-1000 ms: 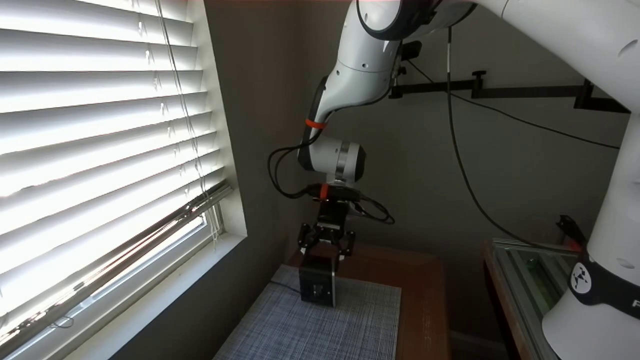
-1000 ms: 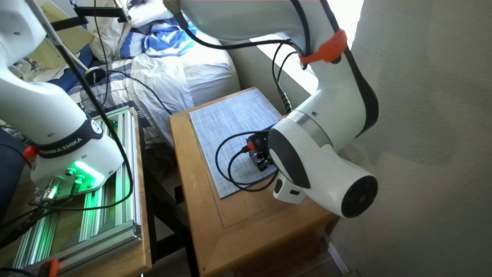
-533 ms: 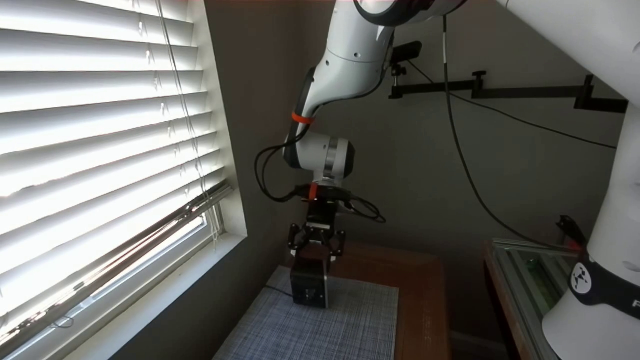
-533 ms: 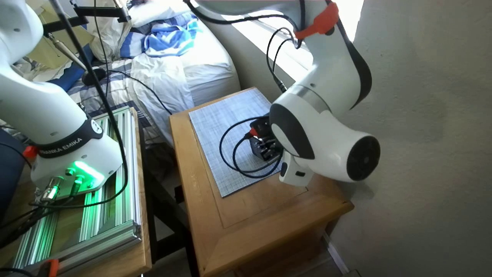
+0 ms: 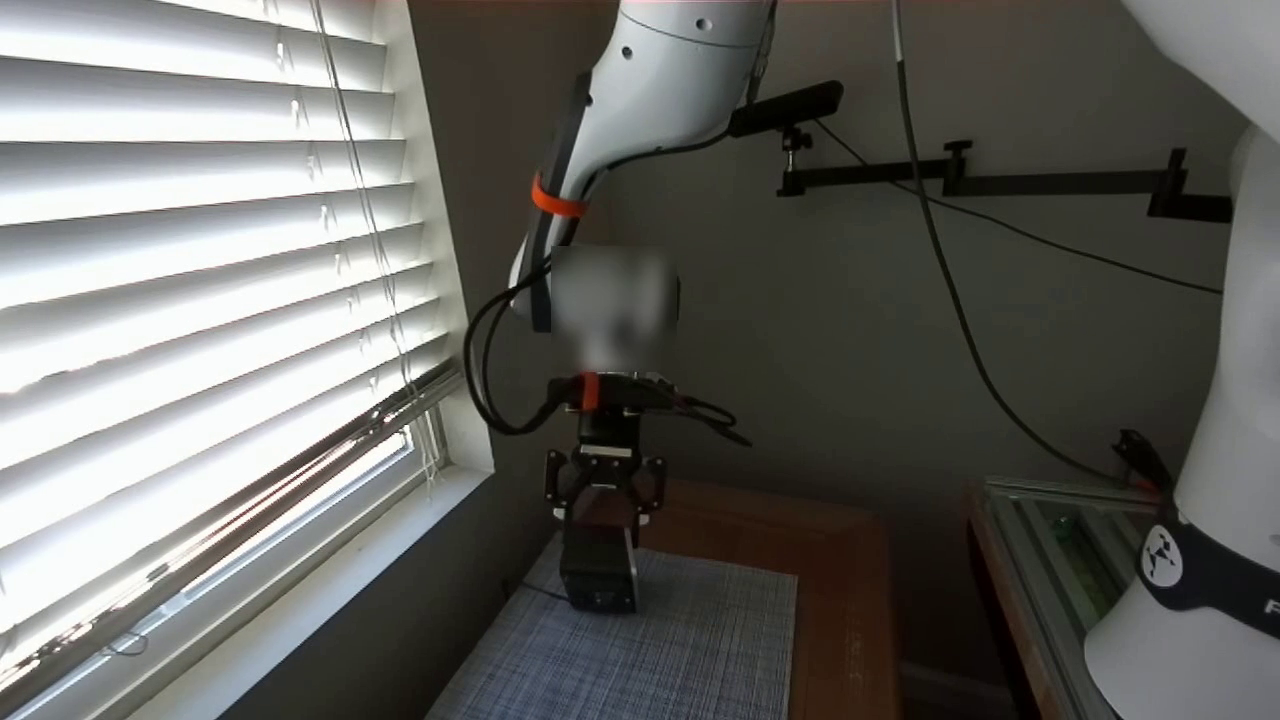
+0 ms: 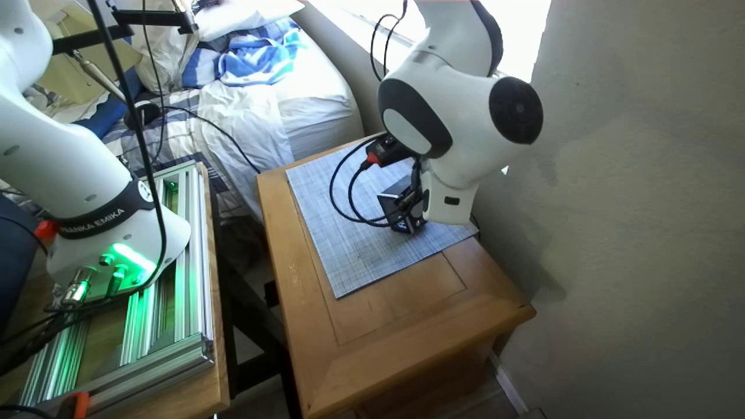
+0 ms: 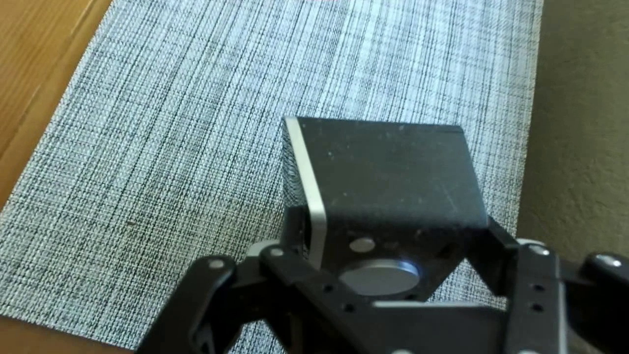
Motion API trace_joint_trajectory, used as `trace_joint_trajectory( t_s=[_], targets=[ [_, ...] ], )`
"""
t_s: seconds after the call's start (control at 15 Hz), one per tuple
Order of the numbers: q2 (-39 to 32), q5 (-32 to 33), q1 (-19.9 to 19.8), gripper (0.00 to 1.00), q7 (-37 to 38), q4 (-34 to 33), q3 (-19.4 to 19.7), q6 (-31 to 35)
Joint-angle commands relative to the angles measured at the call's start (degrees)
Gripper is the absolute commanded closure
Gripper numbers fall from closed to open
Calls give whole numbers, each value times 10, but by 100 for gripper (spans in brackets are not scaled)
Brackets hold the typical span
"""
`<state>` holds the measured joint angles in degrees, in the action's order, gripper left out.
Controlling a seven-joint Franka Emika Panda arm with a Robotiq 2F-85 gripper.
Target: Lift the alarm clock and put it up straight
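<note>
The small black boxy alarm clock with a silvery front edge is at the woven grey mat, held in the black two-fingered metal gripper, whose fingers are clamped on it from either side. Whether its underside touches the weave cannot be told. In the wrist view its face is so foreshortened that nothing on it can be read, and the gripper's linkage overlaps the side with a round silvery disc. A thin black cord ends just beside the clock in an exterior view, its join lost in the dark. Looped black cables and the white jointed arm hide part of the clock and most of the gripper in an exterior view; the arm runs out at the top in both exterior views, and a smeared patch covers its wrist in an exterior view. The brown wooden table is cut off below, the white slatted blinds at left, and the rumpled bed with white bedding above.
</note>
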<state>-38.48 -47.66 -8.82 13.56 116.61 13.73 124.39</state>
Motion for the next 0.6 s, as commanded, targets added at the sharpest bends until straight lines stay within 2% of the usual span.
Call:
trace_joint_trajectory(
  t_s=[0.0,0.53],
  targets=[
    [60,45,35,44,44,71,5,84],
    [95,133,107,44,179,153,8,271]
  ],
)
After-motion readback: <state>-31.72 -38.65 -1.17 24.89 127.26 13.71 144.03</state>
